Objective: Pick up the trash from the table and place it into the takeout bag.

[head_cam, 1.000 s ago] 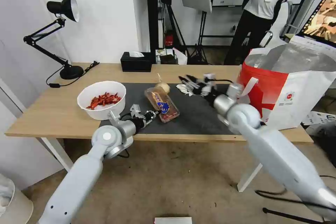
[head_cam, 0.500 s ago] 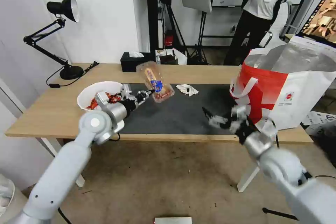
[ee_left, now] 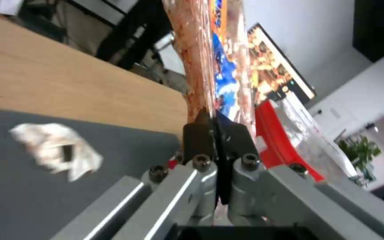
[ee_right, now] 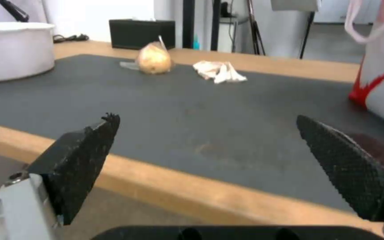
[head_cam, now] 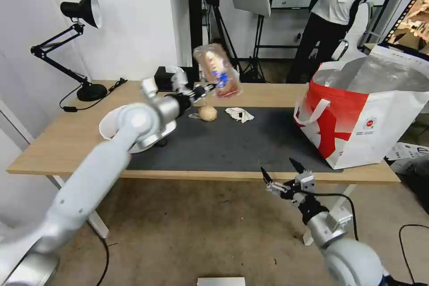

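Note:
My left gripper (head_cam: pixel 209 88) is shut on the end of the clear plastic tray (head_cam: pixel 217 71) of red-pink leftovers and holds it in the air over the back of the table (head_cam: pixel 58 143). In the left wrist view the tray (ee_left: pixel 210 50) rises upright from the shut gripper (ee_left: pixel 214 124). The beige knotted bundle (head_cam: pixel 207 113) and the crumpled white paper (head_cam: pixel 239 114) lie on the dark mat (head_cam: pixel 232 143). The white bowl (head_cam: pixel 106 126) sits largely behind my left arm. The red-and-white takeout bag (head_cam: pixel 371 116) stands open at the table's right end. My right gripper (head_cam: pixel 281 175) hangs open just in front of the table's front edge.
A black desk lamp (head_cam: pixel 80 13) stands at the back left, and a black tissue box (ee_right: pixel 141 29) sits at the back edge. From the right wrist view, the bundle (ee_right: pixel 154 59), the paper (ee_right: pixel 218 71) and the bowl (ee_right: pixel 14 50) lie beyond the open gripper (ee_right: pixel 206 120).
My left arm has lifted the tray off the mat, up and to the right. My right arm has pulled back from the paper to just in front of the table's front edge.

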